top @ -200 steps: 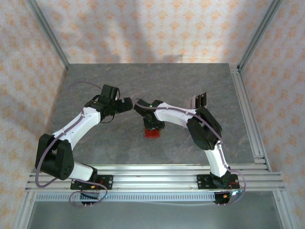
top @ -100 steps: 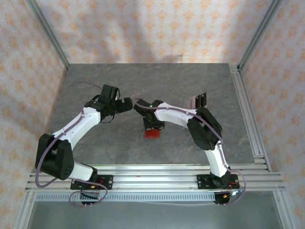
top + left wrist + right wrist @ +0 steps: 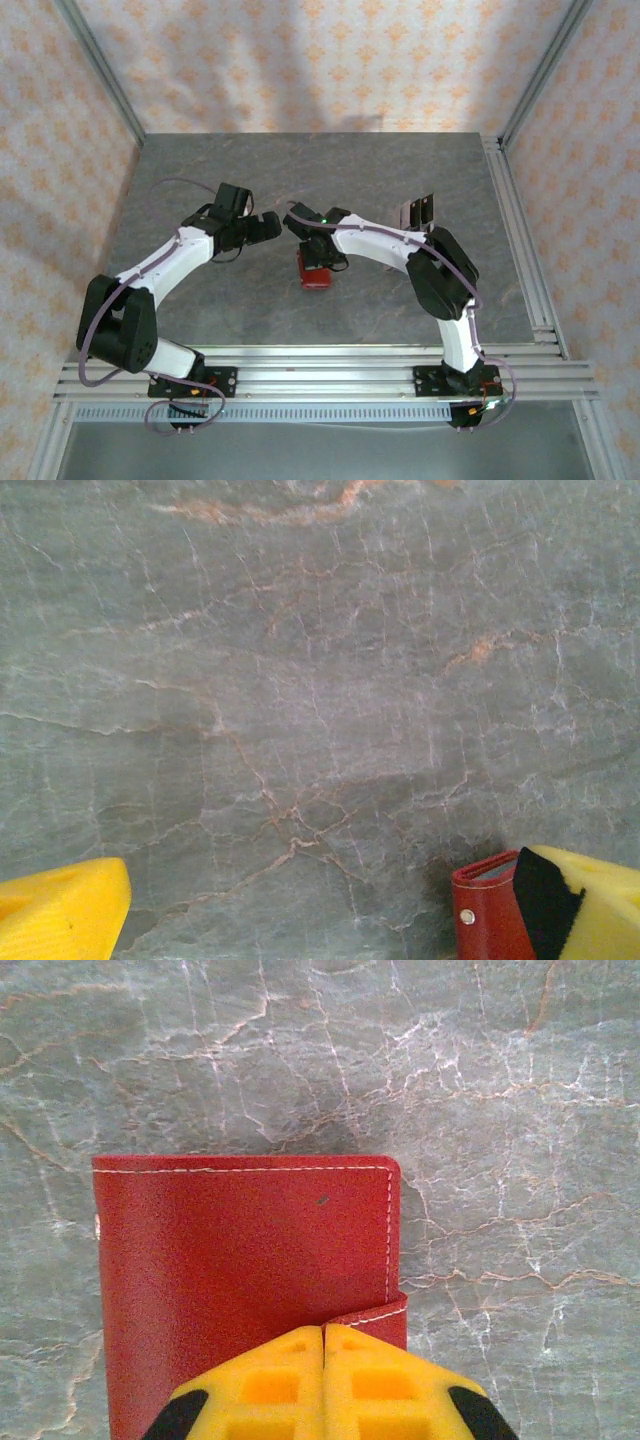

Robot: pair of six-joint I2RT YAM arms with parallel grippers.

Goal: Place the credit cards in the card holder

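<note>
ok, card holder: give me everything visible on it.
The card holder is a red, grainy leather-like wallet, closed, with pale edge stitching, a small tab on one side and a metal stud near a corner. It rests on the grey marbled table. The right gripper, shut, sits over its back part by the tab; the open left gripper has one finger beside its corner.

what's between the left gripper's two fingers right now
Left wrist view: mostly bare table between the left gripper's fingers, with the card holder's red corner beside the one at picture right.
</note>
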